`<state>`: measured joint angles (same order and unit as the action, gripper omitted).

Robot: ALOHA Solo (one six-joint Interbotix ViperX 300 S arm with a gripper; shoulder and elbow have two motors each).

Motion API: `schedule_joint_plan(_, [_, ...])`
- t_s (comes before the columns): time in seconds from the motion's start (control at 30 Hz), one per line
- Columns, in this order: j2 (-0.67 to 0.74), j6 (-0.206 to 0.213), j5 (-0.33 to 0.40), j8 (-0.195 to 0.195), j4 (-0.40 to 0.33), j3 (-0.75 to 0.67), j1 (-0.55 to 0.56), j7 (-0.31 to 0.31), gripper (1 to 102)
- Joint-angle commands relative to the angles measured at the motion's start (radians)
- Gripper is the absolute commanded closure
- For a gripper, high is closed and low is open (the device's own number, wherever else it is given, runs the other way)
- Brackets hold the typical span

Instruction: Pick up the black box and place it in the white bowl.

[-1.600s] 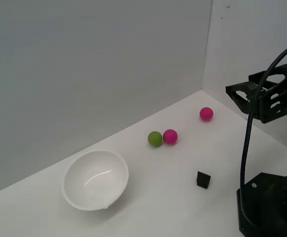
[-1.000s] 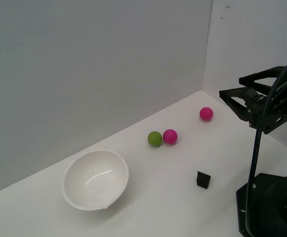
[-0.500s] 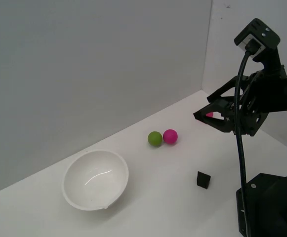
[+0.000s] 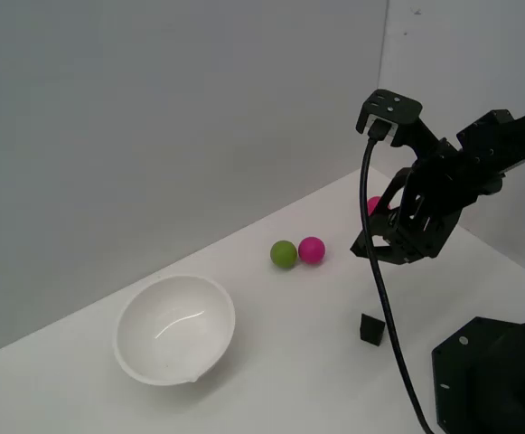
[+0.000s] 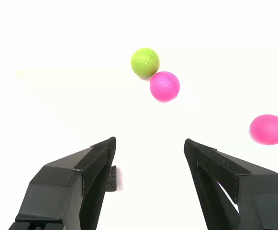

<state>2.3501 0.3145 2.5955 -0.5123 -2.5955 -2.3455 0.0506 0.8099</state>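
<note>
Now, claw [image 4: 377, 248]: spread wide, empty, above the white tabletop [image 4: 307, 325].
Tiny matte black cube [image 4: 372, 328]: resting below the claw.

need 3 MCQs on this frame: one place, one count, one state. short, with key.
1. Where is the black box?
A. in the white bowl
B. on the table, apart from the bowl
C. between the fingers

2. How many pink balls show?
A. one
B. two
C. three

3. The gripper is:
A. open, empty
B. shut on a ball
C. shut on the box

Key:
1 B: the box sits on the table to the exterior view's right of the white bowl.
2 B: one touches the green ball, one lies alone.
3 A: wrist view shows a wide gap, nothing between.
</note>
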Motion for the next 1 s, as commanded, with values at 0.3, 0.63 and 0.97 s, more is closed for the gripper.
schedule_joint_plan(0.3, [-0.147, 0.000, -0.066, 0.055, 0.061, 0.143, 0.015, 0.124, 27])
schedule_joint_plan(0.63, [-0.284, 0.040, -0.080, 0.095, 0.077, 0.284, 0.017, 0.172, 27])
schedule_joint_plan(0.97, [-0.342, 0.109, -0.080, 0.095, 0.080, 0.341, 0.038, 0.212, 27])
